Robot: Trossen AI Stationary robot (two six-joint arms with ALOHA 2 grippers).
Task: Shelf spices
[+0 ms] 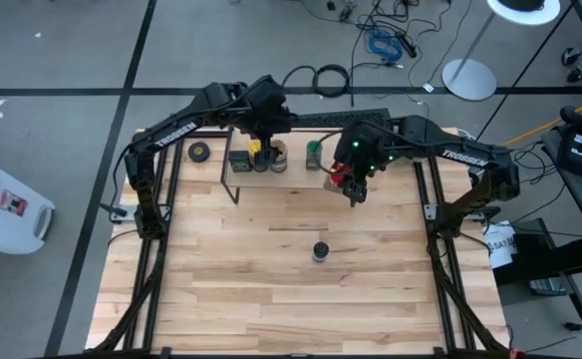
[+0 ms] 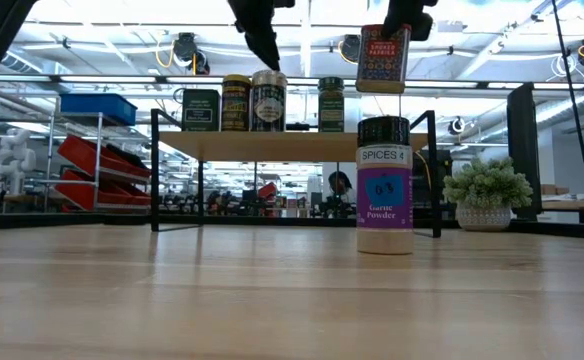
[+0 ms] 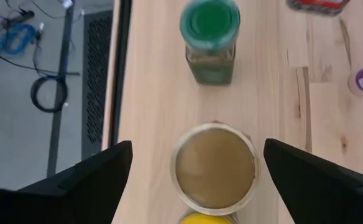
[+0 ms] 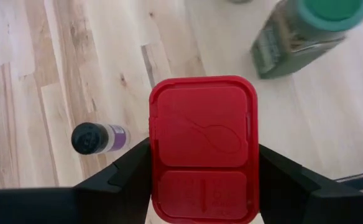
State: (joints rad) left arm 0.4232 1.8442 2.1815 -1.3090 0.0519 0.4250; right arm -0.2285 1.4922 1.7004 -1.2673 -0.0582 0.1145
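Note:
The shelf [image 2: 292, 145] stands at the table's far side. On its board, from left to right, stand the dark boxy tin [image 2: 200, 110], the yellow-lidded jar [image 2: 236, 103], the tan-lidded jar [image 2: 268, 100] and the green-lidded jar [image 2: 331, 104]. My left gripper [image 3: 197, 180] is open just above the tan-lidded jar [image 3: 214, 165], one finger on either side, touching nothing. My right gripper [image 4: 204, 177] is shut on the red square tin [image 2: 384, 58], above the shelf's right end. The black-lidded jar [image 2: 384, 185], with a purple label, stands on its base on the table, nearer than the shelf. My right gripper pinches the red square tin's two opposite sides [image 4: 153, 155] between its two fingers [image 4: 281, 177], near the tin's lid end. The fingers come from above, pointing down. The tin hangs upright below them, lifted clear of the table and higher than the shelf board.
A black tape roll [image 1: 199, 152] lies on the table left of the shelf. A fuzzy green plant ball in a white pot [image 2: 487, 192] shows to the right of the shelf in the low view. Bare table [image 1: 271, 299] stretches toward the near edge.

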